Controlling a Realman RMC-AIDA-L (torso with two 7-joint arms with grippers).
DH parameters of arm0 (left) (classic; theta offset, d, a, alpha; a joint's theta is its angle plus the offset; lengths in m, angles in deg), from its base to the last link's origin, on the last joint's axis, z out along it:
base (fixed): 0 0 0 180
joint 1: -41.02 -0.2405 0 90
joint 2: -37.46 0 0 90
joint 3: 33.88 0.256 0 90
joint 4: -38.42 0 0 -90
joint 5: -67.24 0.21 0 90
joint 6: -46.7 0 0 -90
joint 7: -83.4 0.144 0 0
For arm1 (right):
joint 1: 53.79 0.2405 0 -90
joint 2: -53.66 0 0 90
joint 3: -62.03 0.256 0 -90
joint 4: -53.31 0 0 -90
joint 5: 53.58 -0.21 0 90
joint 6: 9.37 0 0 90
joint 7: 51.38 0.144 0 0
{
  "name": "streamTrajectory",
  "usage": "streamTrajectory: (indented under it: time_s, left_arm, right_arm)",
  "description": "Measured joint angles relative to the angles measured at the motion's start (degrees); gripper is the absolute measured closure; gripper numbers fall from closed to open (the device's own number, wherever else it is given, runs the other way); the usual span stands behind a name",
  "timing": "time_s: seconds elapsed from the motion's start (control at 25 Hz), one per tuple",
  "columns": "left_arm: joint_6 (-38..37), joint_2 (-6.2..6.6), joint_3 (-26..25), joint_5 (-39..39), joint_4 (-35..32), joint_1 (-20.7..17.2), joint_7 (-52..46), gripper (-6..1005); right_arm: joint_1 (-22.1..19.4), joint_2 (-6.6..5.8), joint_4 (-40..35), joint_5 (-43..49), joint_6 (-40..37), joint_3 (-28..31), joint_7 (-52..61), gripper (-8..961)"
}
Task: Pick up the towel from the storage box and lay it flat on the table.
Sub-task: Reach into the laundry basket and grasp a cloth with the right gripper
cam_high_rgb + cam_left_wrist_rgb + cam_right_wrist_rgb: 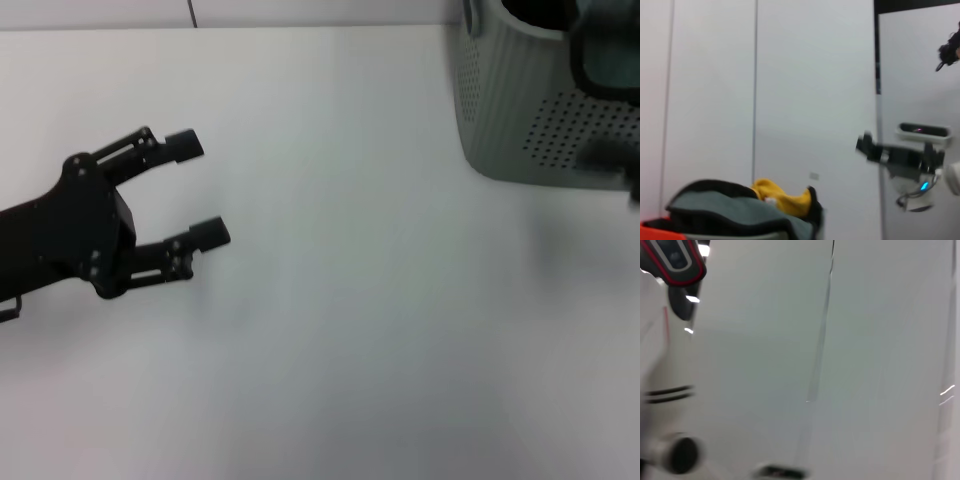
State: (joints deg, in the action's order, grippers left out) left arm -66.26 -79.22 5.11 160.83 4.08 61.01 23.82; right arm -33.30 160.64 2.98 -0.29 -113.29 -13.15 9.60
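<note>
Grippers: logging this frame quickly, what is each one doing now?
Left gripper: open, empty, over the table, away from the storage box.
Right gripper: open, empty; seen only far off in the left wrist view.

Lighting: bright, even, diffuse; overhead source. Shadows: faint, soft patch on the table [300,400]. Glare: small streaks on the wall panel [947,392], right wrist view. Blur: right wrist view smeared throughout; left wrist view soft, the towel [735,212] unsharp.
</note>
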Motion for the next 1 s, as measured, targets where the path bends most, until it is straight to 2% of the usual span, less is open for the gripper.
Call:
streamTrajectory:
  time_s: [0.04,0.16,0.2,0.28,0.4,0.6,0.76,0.88,1.0]
  left_arm:
    - [0.4,-0.14,-0.7,0.0,0.3,0.1,0.3,137]
    - [1.1,-0.38,-1.0,-0.1,0.8,0.6,0.7,137]
    - [1.4,-0.43,-1.0,0.0,1.1,0.7,0.8,137]
    - [2.1,-0.67,-1.0,0.1,1.7,1.0,1.3,137]
    - [3.5,-1.01,-0.9,0.3,2.2,0.8,2.2,137]
    - [5.0,-1.11,-0.6,0.5,3.9,1.2,3.8,137]
    - [5.9,-1.21,-0.6,0.5,4.2,1.7,4.3,137]
    - [6.0,-1.32,-0.6,0.6,4.4,2.1,4.2,138]
    - [6.2,-1.37,-0.6,0.6,4.9,2.4,4.1,138]
  right_arm:
    - [-1.2,0.96,-2.5,1.1,0.5,2.8,0.4,84]
    - [-5.1,6.75,-18.0,9.6,5.8,16.8,6.5,84]
    - [-5.3,7.19,-22.1,12.5,7.7,19.1,9.9,84]
    - [-4.9,6.75,-28.2,17.4,10.5,20.6,17.7,85]
    - [-2.2,4.84,-38.0,29.9,14.1,21.2,33.3,85]
    - [3.8,3.26,-48.9,46.0,11.7,24.1,49.8,84]
    - [11.9,1.27,-59.1,62.8,5.9,26.4,62.2,154]
    - [18.4,-0.21,-64.3,73.9,-1.8,26.7,70.0,192]
    - [26.4,-0.54,-66.0,85.9,-11.7,26.0,75.3,202]
